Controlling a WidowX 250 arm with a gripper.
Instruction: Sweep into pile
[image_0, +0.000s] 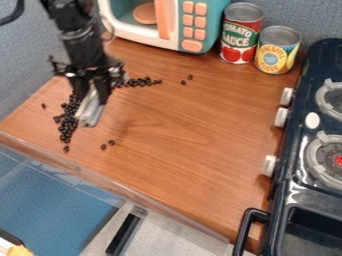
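Observation:
The black gripper (93, 89) hangs over the left part of the wooden counter, shut on a whitish-grey sweeping tool (91, 110) that tilts down to the surface. Dark beans (68, 120) lie in an elongated cluster just left of the tool. Another band of beans (140, 81) stretches to the right behind the gripper. A few lie apart: two in front of the tool (107, 145), two farther right (187, 80), and one near the left edge. The gripper and tool may hide some beans between the two groups.
A toy microwave (190, 25) stands at the back, beside a tomato can (241, 34) and a yellow-blue can (276, 50). Along the right side is a dark toy stove (294, 135) with white knobs. A clear ledge (120, 187) borders the wooden counter (194, 145) at the front.

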